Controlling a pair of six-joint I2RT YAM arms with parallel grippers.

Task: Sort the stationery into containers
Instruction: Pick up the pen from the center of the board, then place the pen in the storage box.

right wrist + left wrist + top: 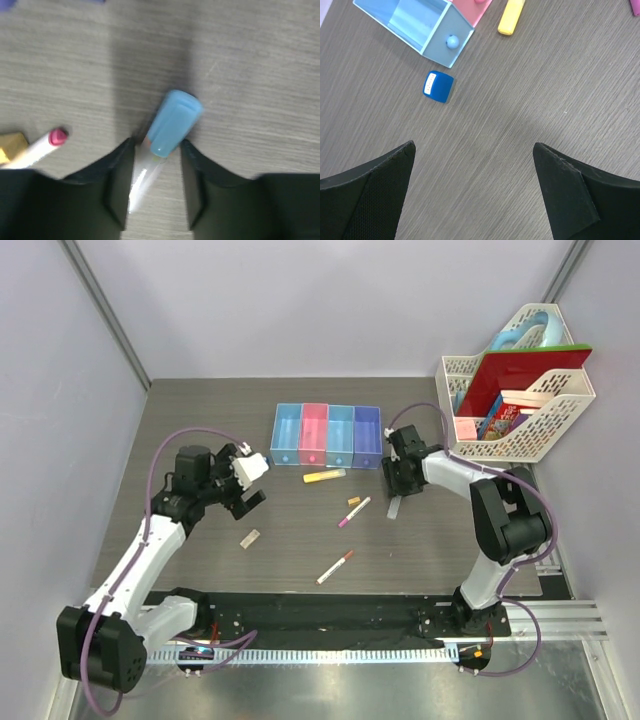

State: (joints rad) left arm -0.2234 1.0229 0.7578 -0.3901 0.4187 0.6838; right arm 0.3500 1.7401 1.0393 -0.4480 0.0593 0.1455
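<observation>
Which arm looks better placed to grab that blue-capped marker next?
Right. The right end effector straddles the blue-capped marker, a finger on each side. The left end effector hangs open over the table near the small blue cube, away from the marker.

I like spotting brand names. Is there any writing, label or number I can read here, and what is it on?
No text is readable anywhere.
On the small blue cube: a white label, print too small to read.
On the colourful books in the white lattice basket: cover print blurred.
</observation>
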